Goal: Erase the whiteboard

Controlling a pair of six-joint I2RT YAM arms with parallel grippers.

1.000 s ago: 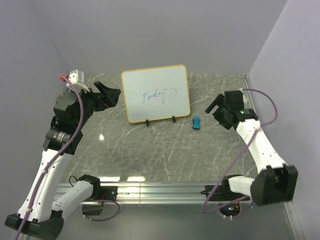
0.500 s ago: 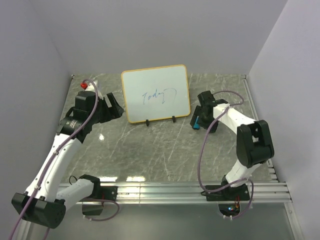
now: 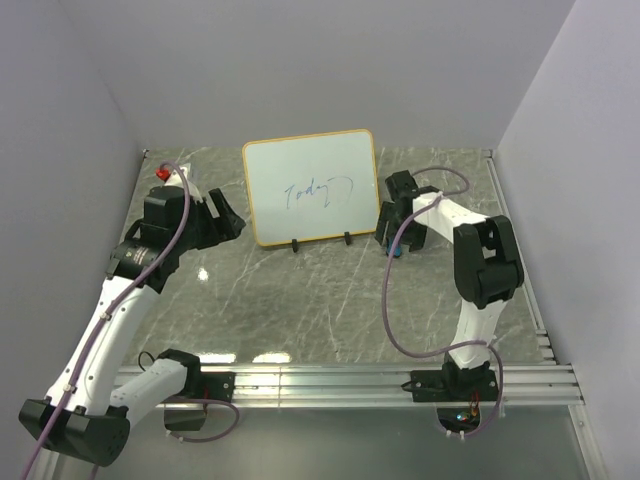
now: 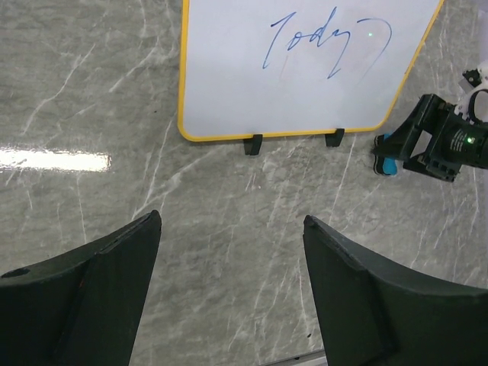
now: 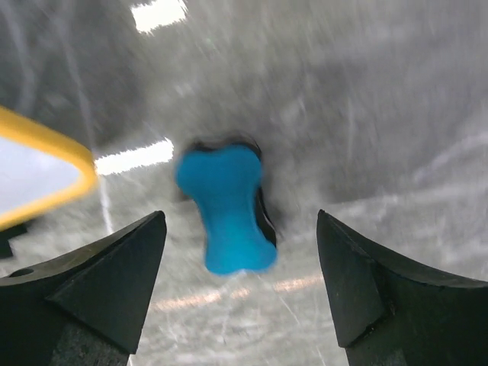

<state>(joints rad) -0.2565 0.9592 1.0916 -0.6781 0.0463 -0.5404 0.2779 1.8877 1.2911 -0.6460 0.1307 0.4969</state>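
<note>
Right hand (image 5: 240,225) hovers spread wide straight over the blue eraser (image 5: 226,210), long axis square to the closing line, just right of the whiteboard (image 3: 312,187); left hand (image 4: 231,229) gapes empty.

One whiteboard (image 3: 311,187) and one blue eraser (image 5: 226,207).
</note>
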